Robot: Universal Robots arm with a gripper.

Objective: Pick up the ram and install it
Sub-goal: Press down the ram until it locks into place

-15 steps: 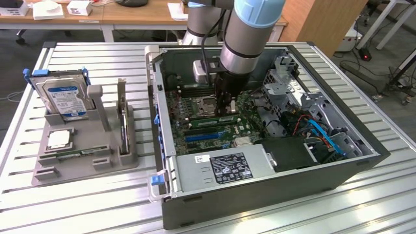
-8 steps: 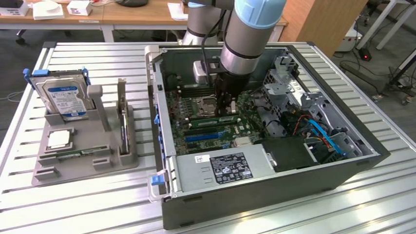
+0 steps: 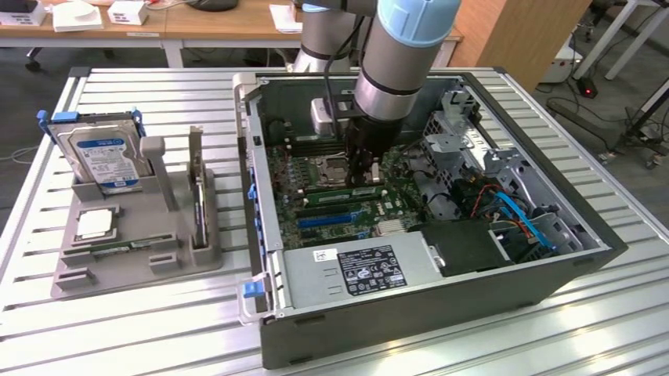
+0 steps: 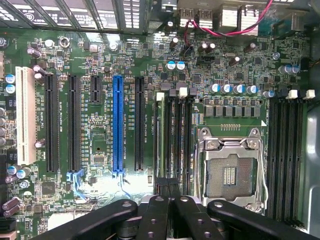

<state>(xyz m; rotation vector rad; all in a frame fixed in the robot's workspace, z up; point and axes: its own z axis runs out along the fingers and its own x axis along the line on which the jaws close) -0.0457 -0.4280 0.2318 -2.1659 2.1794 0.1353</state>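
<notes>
One ram [image 3: 348, 192] stick in motherboard [image 4: 100, 60] slot under gripper [image 4: 169, 192]; fingers closed together near its top edge. Risk: uneven press leaves stick tilted, latches unlocked.

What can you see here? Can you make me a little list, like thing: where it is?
tool: down inside the open computer case, low over the motherboard
ram: green stick at the tool's tip, by the memory slots
hard drive: standing in the grey holder on the table, outside the case
processor socket: empty, beside the memory slots
</notes>
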